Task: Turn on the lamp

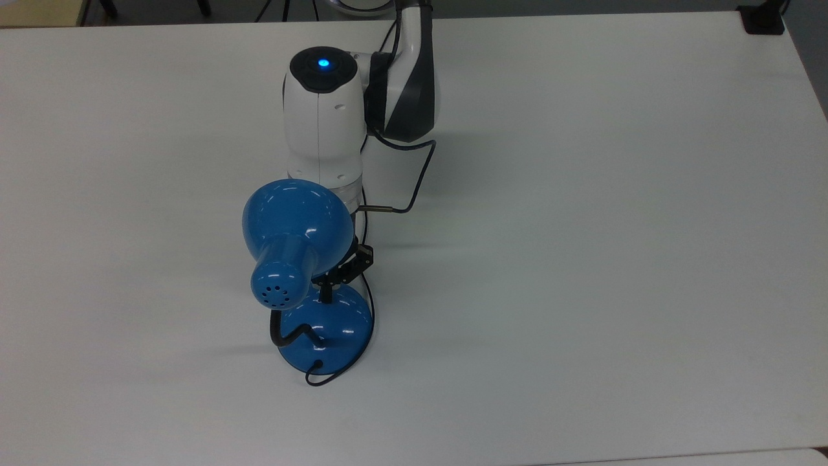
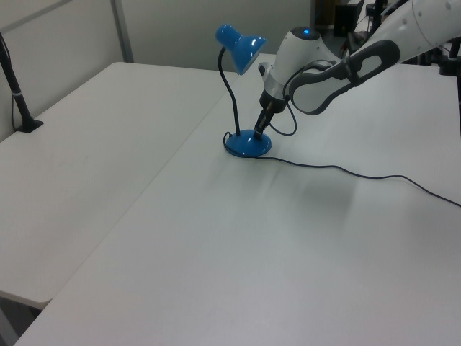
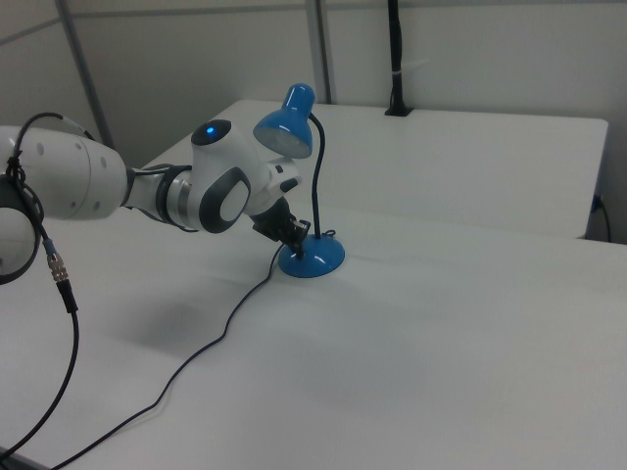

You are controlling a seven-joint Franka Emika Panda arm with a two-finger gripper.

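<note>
The pincer [image 2: 258,130] points down onto the domed base [image 2: 248,143] of the lamp [image 1: 297,249], at or just above the switch; it is shut. The lamp stands mid-surface [image 1: 582,259], well clear of every edge, and its shade [image 3: 285,129] shows no glow, so the switch likely remains to be pressed.

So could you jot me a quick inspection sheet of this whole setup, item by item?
Surface: white table, bare apart from the lamp and cables.
Job's things: blue lamp stands upright on its round base; shade shows no glow.
Clutter: nothing seen.
Hand: hand is tilted, its tip down at the base's top beside the black neck.
Cables: lamp cord trails across the table towards the left view's right; a thin cable loops off the arm's wrist.
Surroundings: a second white table adjoins; black post at the far edge; pale walls.
</note>
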